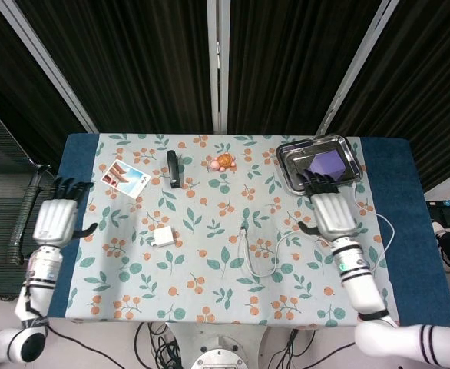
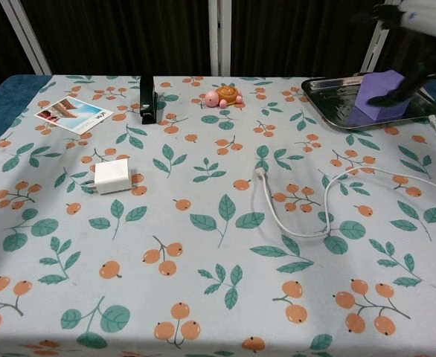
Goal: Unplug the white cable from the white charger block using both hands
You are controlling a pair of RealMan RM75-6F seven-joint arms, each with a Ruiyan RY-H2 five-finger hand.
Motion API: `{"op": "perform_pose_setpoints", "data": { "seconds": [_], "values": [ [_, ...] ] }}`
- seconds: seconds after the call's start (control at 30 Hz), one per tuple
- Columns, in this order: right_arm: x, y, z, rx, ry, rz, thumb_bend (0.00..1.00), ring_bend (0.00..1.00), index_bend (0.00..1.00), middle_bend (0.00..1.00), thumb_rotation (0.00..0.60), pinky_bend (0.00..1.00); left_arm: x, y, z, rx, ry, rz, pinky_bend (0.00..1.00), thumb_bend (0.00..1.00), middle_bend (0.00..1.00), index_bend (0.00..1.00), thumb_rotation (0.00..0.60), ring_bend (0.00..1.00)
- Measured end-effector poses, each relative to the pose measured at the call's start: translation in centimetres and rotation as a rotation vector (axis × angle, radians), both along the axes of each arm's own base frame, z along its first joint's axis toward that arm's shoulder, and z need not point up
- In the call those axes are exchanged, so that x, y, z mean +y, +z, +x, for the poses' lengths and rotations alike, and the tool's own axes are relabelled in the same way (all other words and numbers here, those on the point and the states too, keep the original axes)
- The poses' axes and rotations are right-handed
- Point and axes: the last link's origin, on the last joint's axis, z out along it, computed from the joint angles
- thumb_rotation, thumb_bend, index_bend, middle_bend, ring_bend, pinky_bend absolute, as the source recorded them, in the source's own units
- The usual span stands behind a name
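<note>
Two hands are up and away from the things now. The counter (image 1: 409, 231) wears a cloth with leaves and orange berries. The left hand (image 1: 54, 221) hovers by the left edge, its fingers (image 1: 65, 185) spread apart and holding nothing. The right hand (image 1: 332, 215) hovers near the metal tray (image 1: 286, 165), fingers apart and empty too. A purple block (image 2: 378, 95) sits in that tray.

Next comes the white cable (image 2: 292, 223). It lies loose on the cloth in a curve, and its plug end (image 2: 260, 172) is bare, touching nothing. The other end runs off toward the right side of the counter.

Then the white charger block (image 2: 113, 176). It rests flat on the cloth, well apart from the cable, on the left part of the counter.

Smaller things sit at the back: a photo card (image 2: 72, 115), a black clip thing (image 2: 146, 99) and a little toy turtle (image 2: 222, 95).

So the job looks done. The cable is out of the charger block, both are set down, and nothing seems left to do.
</note>
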Motion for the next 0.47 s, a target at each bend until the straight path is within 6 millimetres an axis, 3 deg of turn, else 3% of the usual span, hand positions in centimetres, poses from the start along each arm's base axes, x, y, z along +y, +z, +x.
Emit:
{"op": "perform_pose_setpoints", "data": {
  "seconds": [0.13, 0.27, 0.47],
  "values": [
    [3.4, 3.6, -3.7, 0.027, 0.011, -0.048, 0.13, 0.00, 0.00, 0.00, 0.600, 0.00, -3.3, 2.5, -3.1, 0.005, 0.034, 0.064, 0.01, 0.16, 0.18, 0.19, 0.600, 0.06],
    [7.5, 5.4, -6.7, -0.016, -0.019, -0.078, 0.14, 0.00, 0.00, 0.00, 0.600, 0.00, -7.3, 4.0, -5.3, 0.023, 0.063, 0.110, 0.01, 0.16, 0.18, 0.19, 0.600, 0.06],
    [12.7, 7.1, -9.9, -0.060, -0.073, -0.121, 0.15, 0.00, 0.00, 0.00, 0.600, 0.00, -12.3, 4.0, -6.7, 0.046, 0.106, 0.112, 0.01, 0.16, 0.18, 0.19, 0.600, 0.06]
  ]
}}
